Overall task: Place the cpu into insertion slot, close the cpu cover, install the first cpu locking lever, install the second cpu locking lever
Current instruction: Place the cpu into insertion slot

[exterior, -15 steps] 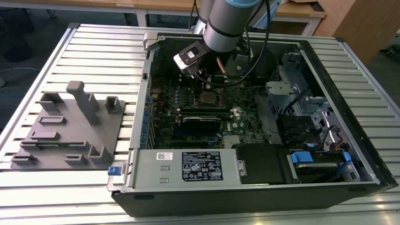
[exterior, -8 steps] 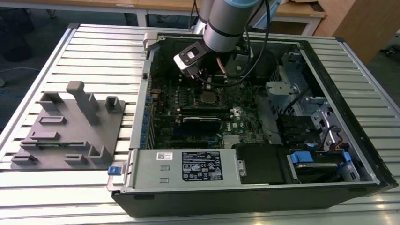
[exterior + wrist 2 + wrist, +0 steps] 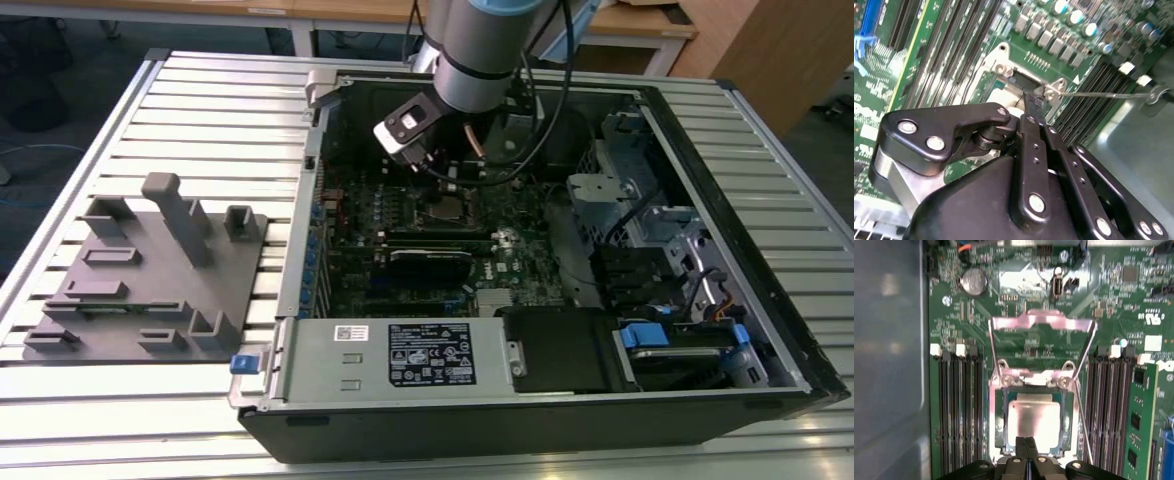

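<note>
Black jointed links with silver rivets make up my gripper (image 3: 1027, 447), and its two slim fingertips are pressed together with nothing between them. They sit right at one edge of the chip (image 3: 1033, 422), the edge away from the cover's hinge; I cannot tell whether they touch it. The chip is a flat square with a dull silvery metal top, and it lies down inside the socket (image 3: 999, 420), a square black rim with bright metal edging on the green circuit board (image 3: 949, 325). The cover (image 3: 1041, 321), a thin shiny metal frame with a big square window, stands tipped up from its hinge, so the chip lies uncovered. A thin wire lever (image 3: 1082, 410) runs along one side of the socket. Long narrow black memory slots (image 3: 956, 405) flank both sides.

In the second wrist view my gripper's bulk (image 3: 1032, 102) hides most of the socket. In the exterior view my arm hangs over the socket (image 3: 446, 211) inside the open computer case (image 3: 747, 250) on a ribbed metal table (image 3: 200, 110).
</note>
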Motion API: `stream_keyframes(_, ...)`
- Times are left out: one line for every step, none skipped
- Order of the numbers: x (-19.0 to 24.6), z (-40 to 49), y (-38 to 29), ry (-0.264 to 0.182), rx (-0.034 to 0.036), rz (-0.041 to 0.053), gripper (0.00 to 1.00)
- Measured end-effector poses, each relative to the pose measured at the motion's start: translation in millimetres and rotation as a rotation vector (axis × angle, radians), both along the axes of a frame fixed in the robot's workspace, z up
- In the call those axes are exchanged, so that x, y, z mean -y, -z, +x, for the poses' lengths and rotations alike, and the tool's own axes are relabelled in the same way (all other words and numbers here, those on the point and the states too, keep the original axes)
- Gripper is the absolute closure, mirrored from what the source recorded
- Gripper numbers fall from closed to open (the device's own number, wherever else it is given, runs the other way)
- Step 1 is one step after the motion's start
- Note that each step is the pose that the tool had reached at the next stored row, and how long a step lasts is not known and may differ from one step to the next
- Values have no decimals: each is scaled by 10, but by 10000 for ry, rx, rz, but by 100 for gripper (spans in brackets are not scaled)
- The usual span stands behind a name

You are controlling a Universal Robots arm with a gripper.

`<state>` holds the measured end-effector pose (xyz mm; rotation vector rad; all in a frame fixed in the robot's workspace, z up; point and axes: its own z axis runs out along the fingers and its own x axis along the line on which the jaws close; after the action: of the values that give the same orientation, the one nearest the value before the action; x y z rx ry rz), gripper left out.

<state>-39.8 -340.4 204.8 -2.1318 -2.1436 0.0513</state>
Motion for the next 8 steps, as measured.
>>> stream_keyframes(0, 4, 1, 0, 82, 1, 90)
stream_keyframes(0, 8, 2, 0, 168, 2, 90)
stream_keyframes(0, 12, 2, -1, 266, 1, 90)
stream_keyframes(0, 15, 3, -1, 365, 1, 90)
stream_keyframes(0, 18, 3, 0, 462, 2, 90)
stream_keyframes(0, 20, 3, 0, 558, 1, 90)
stream_keyframes(0, 24, 4, 0, 654, 0, 90)
stream_keyframes(0, 26, 5, 0, 729, 1, 90)
